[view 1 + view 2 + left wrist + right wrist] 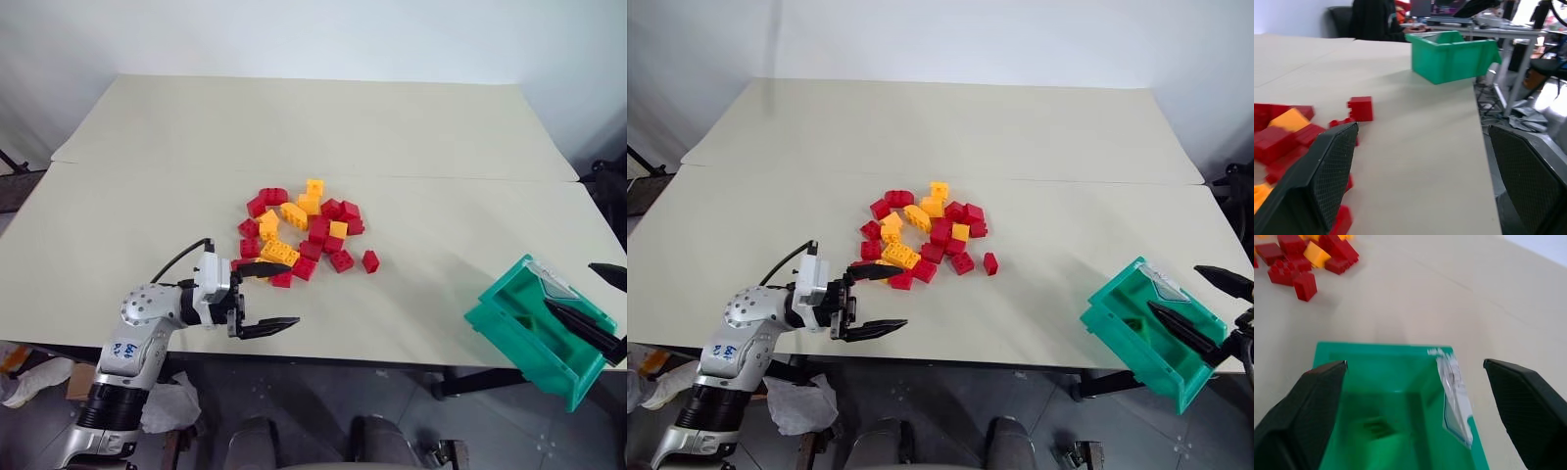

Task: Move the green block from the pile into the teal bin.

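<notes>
The pile (299,233) of red and yellow bricks lies mid-table. The teal bin (509,328) stands at the table's right front edge, with a white label (1454,396) on its rim. A small darker green shape (1376,427), blurred, lies on the bin's floor and looks like the green block (1133,323). My right gripper (568,284) hangs open over the bin, one finger on each side and nothing between them. My left gripper (292,294) is open at the pile's near edge, pointing right, and holds nothing.
A lone red brick (370,260) sits just right of the pile. A seam (441,176) runs across the table behind the bricks. The table's front edge (372,360) lies just under my left gripper. Beyond the bin stand desks and a person in dark clothes (1374,19).
</notes>
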Motion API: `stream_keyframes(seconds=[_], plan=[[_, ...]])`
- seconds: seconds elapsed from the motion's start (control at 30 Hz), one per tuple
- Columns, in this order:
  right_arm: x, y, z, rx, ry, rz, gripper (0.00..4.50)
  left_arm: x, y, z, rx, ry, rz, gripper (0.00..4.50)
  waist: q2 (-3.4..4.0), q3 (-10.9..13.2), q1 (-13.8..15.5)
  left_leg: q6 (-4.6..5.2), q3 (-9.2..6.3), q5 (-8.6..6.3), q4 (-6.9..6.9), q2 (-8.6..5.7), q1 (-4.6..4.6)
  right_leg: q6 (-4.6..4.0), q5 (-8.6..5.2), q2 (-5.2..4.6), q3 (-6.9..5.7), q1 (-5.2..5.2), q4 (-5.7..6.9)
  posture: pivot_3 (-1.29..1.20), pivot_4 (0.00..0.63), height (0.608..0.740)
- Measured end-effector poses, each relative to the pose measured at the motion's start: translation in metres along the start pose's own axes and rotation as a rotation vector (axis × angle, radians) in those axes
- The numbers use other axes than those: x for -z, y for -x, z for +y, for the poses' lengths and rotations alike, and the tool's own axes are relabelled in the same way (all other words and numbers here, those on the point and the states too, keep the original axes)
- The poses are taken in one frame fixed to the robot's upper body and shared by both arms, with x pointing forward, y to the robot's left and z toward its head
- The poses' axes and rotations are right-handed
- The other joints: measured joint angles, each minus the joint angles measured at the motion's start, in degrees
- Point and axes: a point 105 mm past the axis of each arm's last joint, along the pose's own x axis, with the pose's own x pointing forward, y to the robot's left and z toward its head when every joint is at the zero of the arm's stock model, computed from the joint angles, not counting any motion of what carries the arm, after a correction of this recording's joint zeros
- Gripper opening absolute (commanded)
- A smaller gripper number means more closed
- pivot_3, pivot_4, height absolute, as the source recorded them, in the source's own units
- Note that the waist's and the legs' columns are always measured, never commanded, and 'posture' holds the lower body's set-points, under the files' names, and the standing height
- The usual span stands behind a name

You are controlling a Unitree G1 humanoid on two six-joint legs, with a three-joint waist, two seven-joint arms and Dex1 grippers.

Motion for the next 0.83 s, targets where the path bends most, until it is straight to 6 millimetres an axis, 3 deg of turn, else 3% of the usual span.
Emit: stream_keyframes(seconds=[0.1, 0.2, 0.3, 0.47, 0.57, 0.7, 0.83], plan=[[-0.029, -0.022, 0.009, -0.077, 0.063, -0.096, 4.48, 0.003, 0.012, 0.008, -0.056, 0.007, 0.023, 4.50, 0.02, -0.01, -0.42, 0.00, -0.02, 0.00, -0.01, 0.02, 0.04, 0.00, 0.00, 0.00, 0.00, -0.01, 0.08, 0.00, 0.150, 0.740], [-0.056, -0.052, 0.038, -0.226, 0.111, -0.207, 4.48, 0.003, 0.026, 0.017, -0.129, 0.005, 0.041, 4.50, 0.01, 0.00, -1.15, -0.01, -0.02, 0.00, -0.01, 0.02, 0.05, 0.00, 0.00, 0.00, 0.00, -0.02, 0.13, 0.00, 0.150, 0.740], [-0.067, -0.074, 0.068, -0.375, 0.124, -0.262, 4.48, 0.003, 0.042, 0.023, -0.191, -0.004, 0.073, 4.50, -0.02, 0.01, -1.17, -0.01, -0.04, 0.00, -0.03, 0.02, 0.01, 0.00, 0.00, 0.00, -0.01, -0.04, 0.13, 0.00, 0.150, 0.740], [-0.057, -0.088, 0.108, -0.558, 0.018, -0.291, 4.48, 0.009, 0.075, 0.020, -0.300, 0.010, 0.137, 4.50, -0.02, 0.02, -0.78, 0.03, -0.03, -0.20, -0.04, 0.01, -0.03, 0.01, 0.00, 0.00, -0.03, -0.04, 0.30, 0.00, 0.150, 0.740], [-0.041, -0.090, 0.127, -0.622, -0.006, -0.279, 4.48, 0.013, 0.087, 0.008, -0.342, 0.024, 0.170, 4.50, -0.05, 0.01, -0.84, 0.03, 0.00, -0.30, 0.00, 0.02, -0.04, 0.01, 0.00, 0.00, -0.03, -0.04, 0.29, 0.00, 0.150, 0.740], [-0.030, -0.096, 0.129, -0.612, -0.002, -0.283, 4.48, 0.017, 0.097, -0.006, -0.377, 0.037, 0.201, 4.50, -0.04, 0.01, -1.08, 0.03, 0.04, -0.30, 0.04, 0.03, 0.00, 0.01, 0.00, 0.00, -0.03, -0.04, 0.15, 0.00, 0.150, 0.740], [-0.033, -0.103, 0.127, -0.589, 0.009, -0.321, 4.48, 0.009, 0.102, -0.001, -0.465, 0.026, 0.174, 4.50, -0.04, 0.01, -1.21, 0.00, 0.04, -0.28, 0.05, 0.07, 0.04, 0.00, 0.00, 0.00, -0.03, -0.04, 0.12, 0.00, 0.150, 0.740]])
